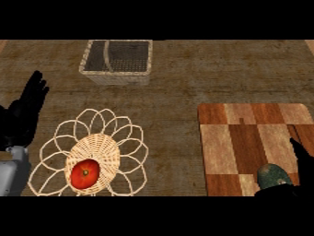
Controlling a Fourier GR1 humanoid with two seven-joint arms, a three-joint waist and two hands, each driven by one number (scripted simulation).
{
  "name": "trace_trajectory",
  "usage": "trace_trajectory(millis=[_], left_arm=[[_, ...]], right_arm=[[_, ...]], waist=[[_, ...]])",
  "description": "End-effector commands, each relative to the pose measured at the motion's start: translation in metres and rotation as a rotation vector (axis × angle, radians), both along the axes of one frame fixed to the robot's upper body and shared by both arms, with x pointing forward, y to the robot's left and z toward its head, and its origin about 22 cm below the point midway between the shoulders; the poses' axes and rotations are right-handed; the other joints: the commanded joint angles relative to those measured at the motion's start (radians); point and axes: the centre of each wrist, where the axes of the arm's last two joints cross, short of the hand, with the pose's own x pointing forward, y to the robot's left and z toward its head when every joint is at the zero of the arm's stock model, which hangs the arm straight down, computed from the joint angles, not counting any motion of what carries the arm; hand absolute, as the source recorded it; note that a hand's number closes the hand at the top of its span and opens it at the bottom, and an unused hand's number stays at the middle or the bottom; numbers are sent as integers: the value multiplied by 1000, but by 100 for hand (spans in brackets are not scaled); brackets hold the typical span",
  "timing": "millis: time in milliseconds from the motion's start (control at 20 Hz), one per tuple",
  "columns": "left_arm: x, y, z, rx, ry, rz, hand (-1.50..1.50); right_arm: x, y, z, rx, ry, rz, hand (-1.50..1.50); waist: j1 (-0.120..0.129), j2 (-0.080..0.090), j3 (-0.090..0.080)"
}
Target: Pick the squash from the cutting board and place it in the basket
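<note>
Squash (274, 175) lies at the cutting board's (254, 138) near edge with the right hand (309, 170) beside it, fingers straight and holding nothing, so curl round its middle before lifting toward the far-edge basket (116, 73).

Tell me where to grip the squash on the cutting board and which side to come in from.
Grip the squash across its rounded dark-green body, the only part showing. It lies midway along the near edge of the cutting board, and the right hand is already beside it on its right, so coming from the right and above looks best. Its lower end is hidden.
</note>
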Motion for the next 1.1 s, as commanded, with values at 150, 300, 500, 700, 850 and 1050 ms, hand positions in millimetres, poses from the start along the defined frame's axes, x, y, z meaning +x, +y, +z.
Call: trace_trajectory(millis=[150,300,500,700,850,1050], left_arm=[[1,-4,2,0,4,-8,0],[11,-2,9,15,-5,14,0],[10,-20,7,-3,2,10,0],[-1,-5,8,11,12,2,0],[-7,-6,-1,2,-6,-6,0],[-8,-4,-18,16,-3,11,0]], right_arm=[[9,-4,-35,-6,89,-53,-150],[10,0,-6,3,132,-29,-150],[0,-2,-27,85,170,69,150],[-7,6,-37,66,186,101,150],[-3,25,-53,116,163,88,150],[-12,13,-46,109,155,94,150]], waist=[[0,0,0],[-3,0,0],[-4,0,0],[-1,-1,0],[5,-1,0],[-3,0,0]])
